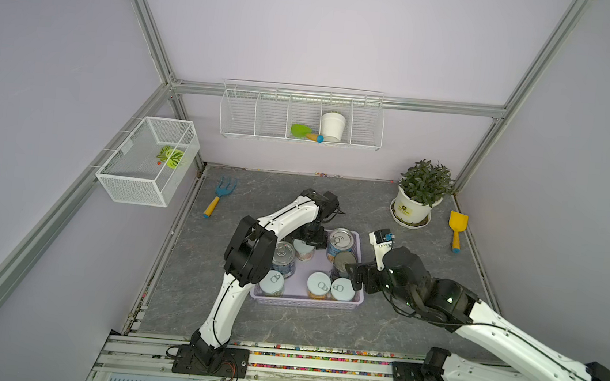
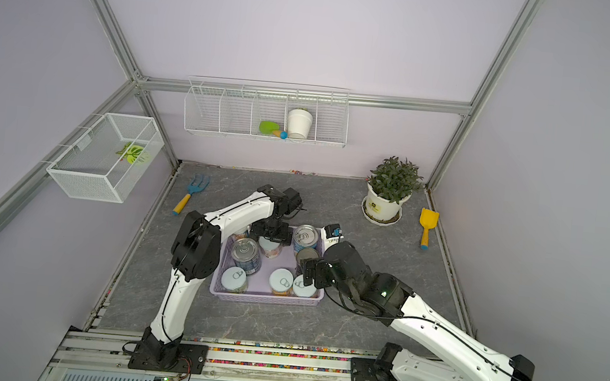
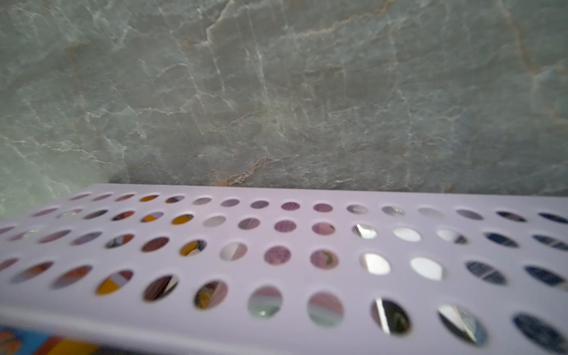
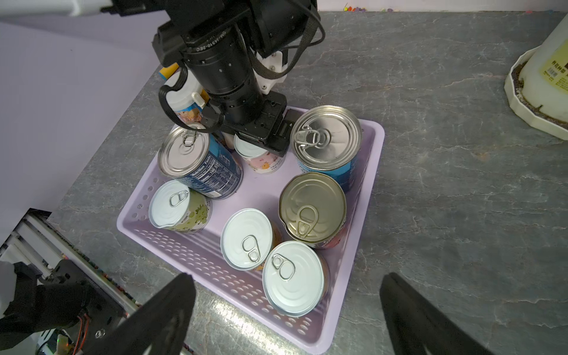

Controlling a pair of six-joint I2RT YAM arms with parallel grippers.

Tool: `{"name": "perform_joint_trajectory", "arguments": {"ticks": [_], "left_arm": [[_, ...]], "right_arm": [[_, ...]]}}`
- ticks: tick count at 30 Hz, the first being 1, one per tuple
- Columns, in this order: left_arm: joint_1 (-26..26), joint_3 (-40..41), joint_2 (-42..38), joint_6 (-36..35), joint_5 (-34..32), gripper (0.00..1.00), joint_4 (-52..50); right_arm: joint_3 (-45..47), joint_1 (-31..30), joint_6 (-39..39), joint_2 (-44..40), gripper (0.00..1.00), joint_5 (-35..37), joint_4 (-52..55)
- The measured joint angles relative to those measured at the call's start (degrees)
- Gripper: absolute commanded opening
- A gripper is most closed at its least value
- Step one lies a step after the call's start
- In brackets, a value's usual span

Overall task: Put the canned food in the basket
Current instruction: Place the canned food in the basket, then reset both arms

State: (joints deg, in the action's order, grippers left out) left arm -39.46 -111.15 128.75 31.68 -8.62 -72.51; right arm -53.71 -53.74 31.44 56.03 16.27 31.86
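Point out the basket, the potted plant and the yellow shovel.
basket [image 1: 304,303]: in a top view, near wall
potted plant [image 1: 426,182]: in a top view, leaves
yellow shovel [image 1: 458,219]: in a top view, blade

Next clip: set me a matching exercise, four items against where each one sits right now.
Items
1. blue plastic rake with yellow handle
2. yellow plastic shovel
3. green plastic trowel
4. gold-topped cylindrical tin

Places
A. in the lavender perforated plastic basket
B. on the grey marbled table, right of the potted plant
C. in the white wire rack on the back wall
D. on the table near the left wall

Pairs: 1-D, 2-B, 3-C, 4-A
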Motion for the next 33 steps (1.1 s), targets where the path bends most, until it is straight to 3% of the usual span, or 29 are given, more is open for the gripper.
{"name": "perform_joint_trajectory", "arguments": {"ticks": [7, 11, 15, 20, 24, 30, 33], "left_arm": [[-1.95, 0.11, -9.29, -0.72, -1.97, 0.99, 0.85], [-2.58, 3.43, -21.62, -2.75, -2.58, 0.99, 6.08], [-2.58, 11.72, -37.55, -5.20, -5.90, 1.00, 14.64], [-2.54, 30.60, -59.32, -8.33, -16.74, 1.00, 31.41], [-0.11, 51.52, -72.46, -10.23, -25.94, 1.00, 48.72], [6.62, 88.06, -78.27, -11.74, -37.18, 0.99, 71.71], [10.16, 97.11, -82.68, -12.00, -40.68, 0.99, 75.58]], "right_arm": [[1.97, 0.11, -2.36, -4.57, 0.98, 8.20, -1.55], [5.57, 1.18, -4.61, -8.33, 0.98, 17.11, -4.76], [9.16, 5.38, -5.73, -10.54, 0.98, 26.82, -8.11], [15.37, 13.70, -8.04, -11.15, 0.98, 34.77, -12.94], [20.37, 21.79, -11.15, -7.28, 0.98, 33.79, -16.26], [24.17, 27.04, -13.42, -1.84, 0.97, 32.76, -19.17], [27.82, 27.93, -15.08, -2.03, 0.97, 33.20, -24.33]]}}
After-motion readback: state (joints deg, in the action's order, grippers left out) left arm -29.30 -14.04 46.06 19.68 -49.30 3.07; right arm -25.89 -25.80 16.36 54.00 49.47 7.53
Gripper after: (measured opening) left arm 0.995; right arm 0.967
